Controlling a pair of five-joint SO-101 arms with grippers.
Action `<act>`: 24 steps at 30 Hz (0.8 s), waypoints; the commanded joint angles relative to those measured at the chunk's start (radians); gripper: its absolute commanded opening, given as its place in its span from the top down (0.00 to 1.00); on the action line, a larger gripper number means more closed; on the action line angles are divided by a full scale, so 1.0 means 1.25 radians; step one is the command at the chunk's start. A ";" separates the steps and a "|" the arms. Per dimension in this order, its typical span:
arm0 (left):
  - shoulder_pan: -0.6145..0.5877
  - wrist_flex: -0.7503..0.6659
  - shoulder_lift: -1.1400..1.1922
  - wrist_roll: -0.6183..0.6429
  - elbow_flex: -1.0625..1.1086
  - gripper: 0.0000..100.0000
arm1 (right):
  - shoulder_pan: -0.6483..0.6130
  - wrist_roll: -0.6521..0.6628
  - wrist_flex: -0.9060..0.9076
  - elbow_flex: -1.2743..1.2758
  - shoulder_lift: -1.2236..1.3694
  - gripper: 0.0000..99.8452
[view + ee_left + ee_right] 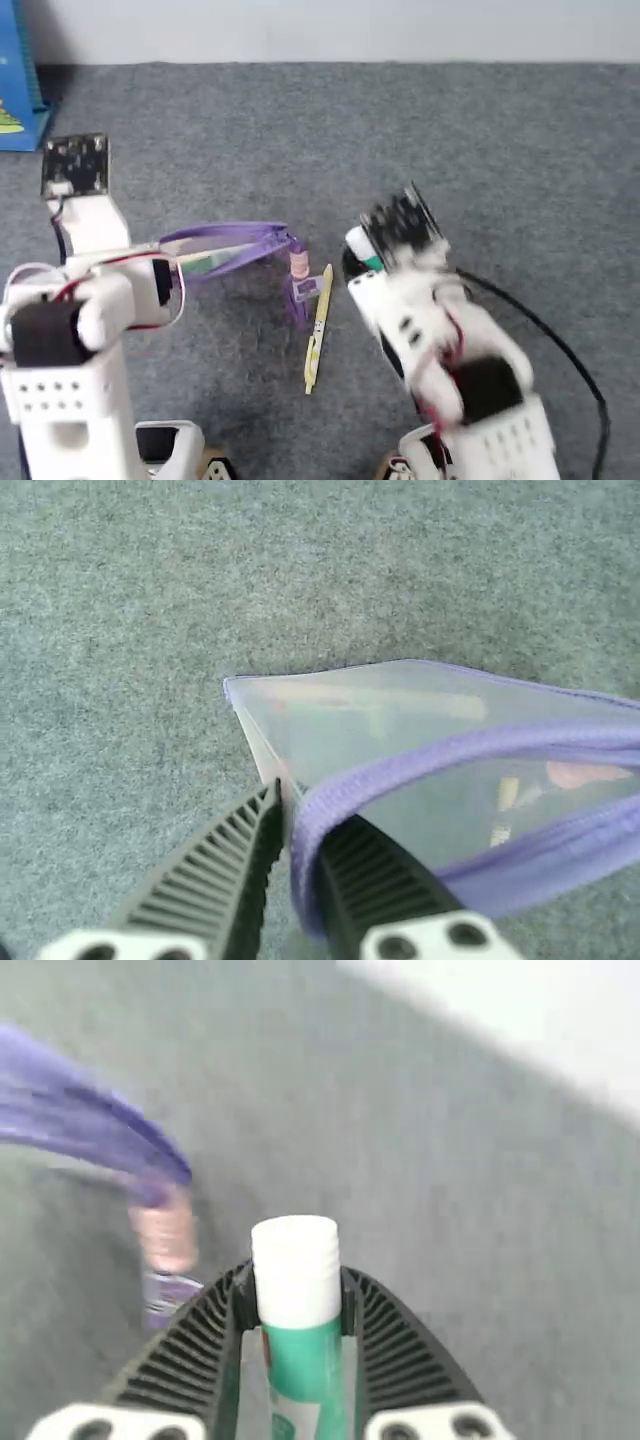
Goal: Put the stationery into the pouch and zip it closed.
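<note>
Left jaws pinching pouch (400,720) edge, right jaws gripping glue stick (297,1290), cap beyond tips

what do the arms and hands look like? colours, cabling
Left arm and right arm: white shells, black motor blocks. Red wires on the left; a black cable trails from the right. Left hand and right hand: dark grey ribbed fingers on white bases.

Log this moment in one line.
left gripper: shut on pouch edge | right gripper: shut on glue stick | yellow piece: on mat, outside pouch
</note>
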 commanded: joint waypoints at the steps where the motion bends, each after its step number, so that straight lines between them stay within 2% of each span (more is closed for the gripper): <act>1: 0.000 0.016 0.085 -0.002 -0.045 0.99 | -0.073 -0.042 -0.006 -0.015 -0.136 0.99; 4: 0.000 0.016 0.093 -0.002 -0.045 0.99 | -0.121 -0.085 -0.064 -0.021 -0.186 0.99; 10: 0.000 0.016 0.093 -0.002 -0.045 0.99 | -0.160 -0.205 -0.284 -0.015 -0.181 0.99; 18: 0.000 0.016 0.093 0.021 -0.045 0.99 | -0.165 -0.394 -0.575 -0.015 -0.067 0.99; 24: 0.001 0.016 0.093 0.021 -0.045 0.99 | -0.165 -0.512 -0.700 -0.014 0.060 0.99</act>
